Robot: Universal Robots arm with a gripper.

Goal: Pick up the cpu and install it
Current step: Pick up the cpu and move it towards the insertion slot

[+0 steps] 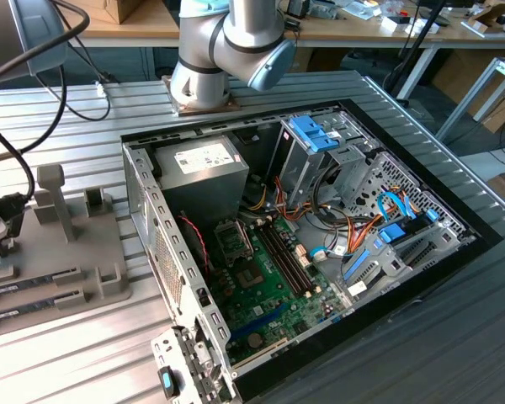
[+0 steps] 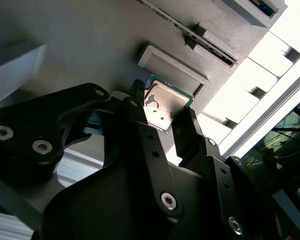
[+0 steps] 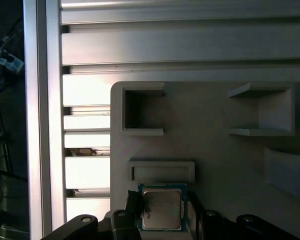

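Cpu (image 2: 165, 102) (image 3: 161, 209): silvery top facing up, thin green rim showing; you see it in both wrist views between the black fingers (image 2: 136, 117) of your gripper, at the grey fixture.
Gripper (image 2: 162, 109) (image 3: 161, 216): clenched on the cpu, with one finger against each of two opposite edges.
Lift: you cannot tell whether the cpu rests on the fixture or hangs just above it.
Fixture (image 1: 109, 282) (image 2: 90, 40) (image 3: 220, 165): grey plate with pockets and low walls; a low block (image 2: 172, 65) (image 3: 161, 171) lies just beside the cpu.
Fixture's place: in the exterior view it lies at 9 o'clock from the case, near it but apart.
Sticks (image 1: 34, 288): two long dark ones lying in slots of the fixture.
Case (image 1: 143, 202): open, flat on the ribbed metal table (image 1: 67, 353), green motherboard (image 1: 273, 290) facing up.
Socket (image 1: 234, 240): on the motherboard, at 6 o'clock from the grey power supply (image 1: 204, 168) in the exterior view.
Arm (image 1: 236, 34): its base stands on the table at 11 o'clock from the case.
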